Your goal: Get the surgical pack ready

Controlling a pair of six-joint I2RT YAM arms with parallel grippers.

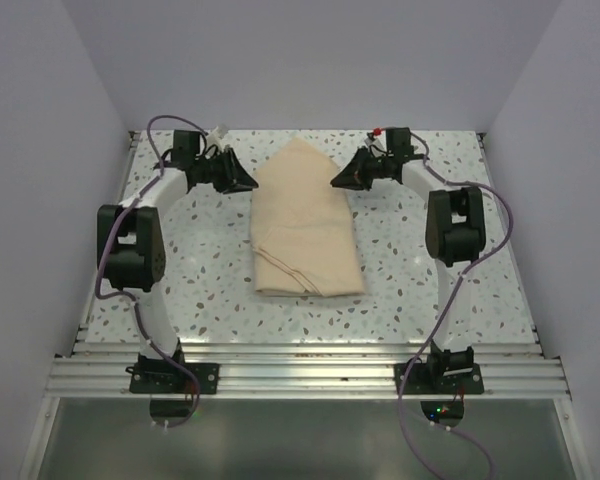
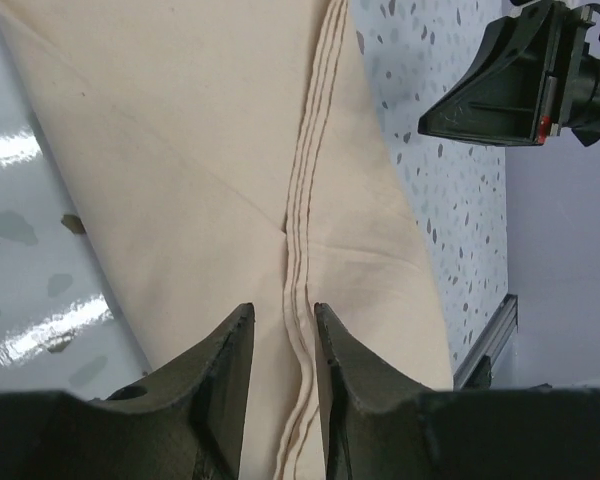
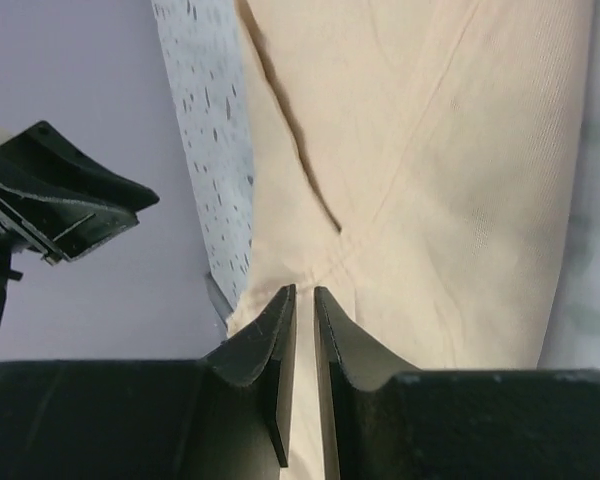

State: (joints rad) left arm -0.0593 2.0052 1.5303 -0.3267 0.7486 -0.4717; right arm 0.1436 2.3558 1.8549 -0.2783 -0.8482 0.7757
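The left gripper [image 1: 248, 182] hovers well above the speckled table [image 1: 200, 290], its tips pointing inward at the left edge of the tan cloth [image 1: 305, 235]. Its jaws stand a little apart; in the left wrist view a stitched hem [image 2: 310, 150] runs out of the gap between the fingers [image 2: 230, 365], straight ahead and slightly to their right. The cloth fills the ground directly in front of this hand, with bare glossy table off to its left.

The cloth is a folded bundle, narrow and pointed at the end beside the two hands and wider and squared at the end nearer the arm bases; it lies flat between the hands, one flap crossing over another on top.

The right gripper [image 1: 338, 181] mirrors the left, its tips in the air above the cloth's right edge across the pointed end from the other hand. Its fingers [image 3: 265, 345] are drawn almost together with only a thin slit between them; they hold nothing, and the cloth lies below them. Ahead of this hand the diagonal folds meet — a dark crease opens just beyond its tips.
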